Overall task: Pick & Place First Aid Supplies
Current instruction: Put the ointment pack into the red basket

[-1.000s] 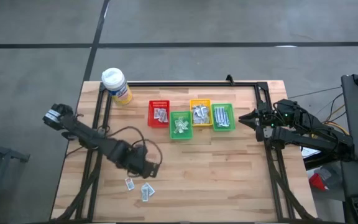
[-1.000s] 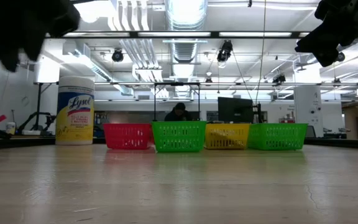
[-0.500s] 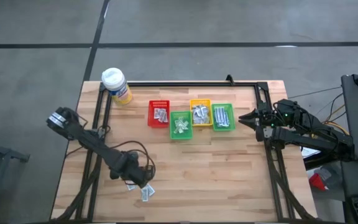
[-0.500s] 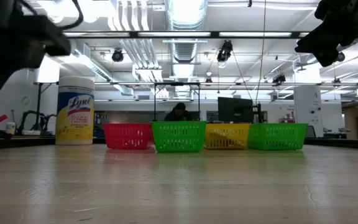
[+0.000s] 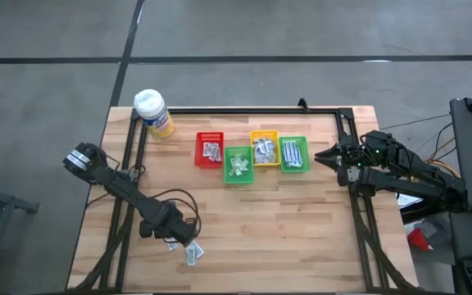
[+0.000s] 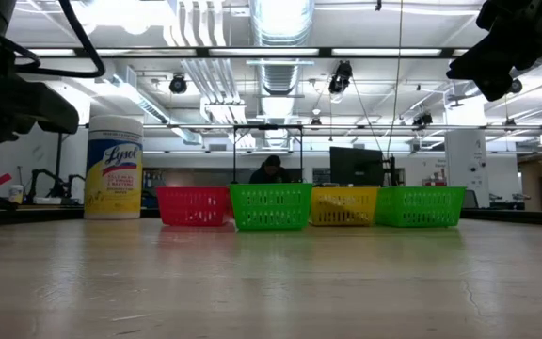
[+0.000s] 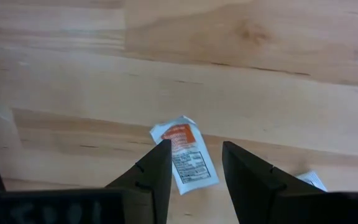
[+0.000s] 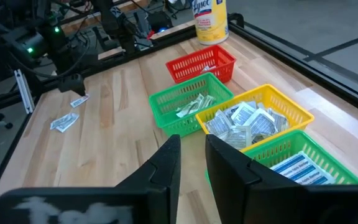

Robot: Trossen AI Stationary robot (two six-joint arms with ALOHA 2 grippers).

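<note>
With the left claw [image 7: 194, 171] poised low over the near-left part of the worktop [image 5: 301, 221], its two fingers stand apart and straddle a small white packet with an orange label [image 7: 185, 154] that lies flat on the wood; nothing is held yet. A second packet [image 5: 192, 254] lies just beside it, so the descent should stay centred on the labelled one and keep the fingertips clear of its neighbour. Because the packet is thin and flat, the fingers likely need to touch the wood on both sides and pinch across its narrow width, closing slowly so it buckles up between them rather than sliding away. The right claw [image 8: 191, 158] waits by the right edge near the row of bins [image 5: 252, 156], fingers slightly apart and empty, where sorted supplies already lie in the baskets
</note>
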